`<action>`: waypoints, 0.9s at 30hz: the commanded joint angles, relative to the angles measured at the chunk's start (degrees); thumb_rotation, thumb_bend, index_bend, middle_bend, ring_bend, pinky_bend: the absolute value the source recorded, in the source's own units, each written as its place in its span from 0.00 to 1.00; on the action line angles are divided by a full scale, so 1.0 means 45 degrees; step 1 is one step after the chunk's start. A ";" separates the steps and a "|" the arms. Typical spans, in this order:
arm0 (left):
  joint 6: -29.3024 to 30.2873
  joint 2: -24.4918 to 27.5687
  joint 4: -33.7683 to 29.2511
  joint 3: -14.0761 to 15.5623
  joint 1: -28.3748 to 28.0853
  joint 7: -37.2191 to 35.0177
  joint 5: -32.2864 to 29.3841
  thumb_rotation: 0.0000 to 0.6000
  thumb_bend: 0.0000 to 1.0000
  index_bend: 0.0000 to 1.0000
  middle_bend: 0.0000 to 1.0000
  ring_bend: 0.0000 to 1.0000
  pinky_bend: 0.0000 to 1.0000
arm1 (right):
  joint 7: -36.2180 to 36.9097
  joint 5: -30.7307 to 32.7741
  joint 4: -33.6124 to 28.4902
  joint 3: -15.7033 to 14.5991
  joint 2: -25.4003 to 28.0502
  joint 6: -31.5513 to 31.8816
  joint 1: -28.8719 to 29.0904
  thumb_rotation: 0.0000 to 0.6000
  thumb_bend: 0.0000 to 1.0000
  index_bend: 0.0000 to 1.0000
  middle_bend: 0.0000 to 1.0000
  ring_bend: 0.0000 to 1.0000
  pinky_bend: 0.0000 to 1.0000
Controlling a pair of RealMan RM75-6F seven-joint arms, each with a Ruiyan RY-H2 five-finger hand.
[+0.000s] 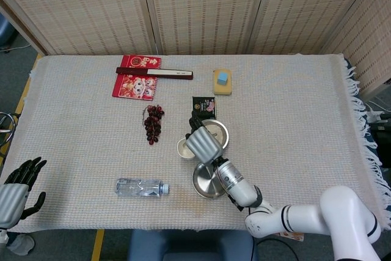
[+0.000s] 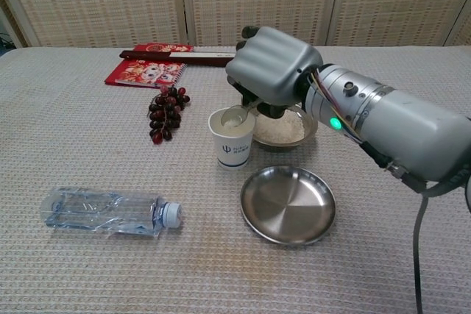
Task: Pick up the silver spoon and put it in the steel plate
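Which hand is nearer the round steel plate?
Right. The right hand hangs just behind the round steel plate, over the white paper cup; the left hand hovers over the table's front left corner.

We see the grey-shelled right hand (image 2: 274,68) with black fingers, a silver ribbed wrist bearing a green lamp beside it, and the black-fingered left hand (image 1: 17,191).
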 commanded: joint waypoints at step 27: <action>0.0078 0.0064 0.0029 0.0042 0.0055 -0.0151 0.0124 1.00 0.46 0.00 0.00 0.00 0.16 | 0.1053 -0.2467 -0.1593 -0.0070 0.0491 0.1952 -0.1857 1.00 0.35 0.93 0.58 0.17 0.09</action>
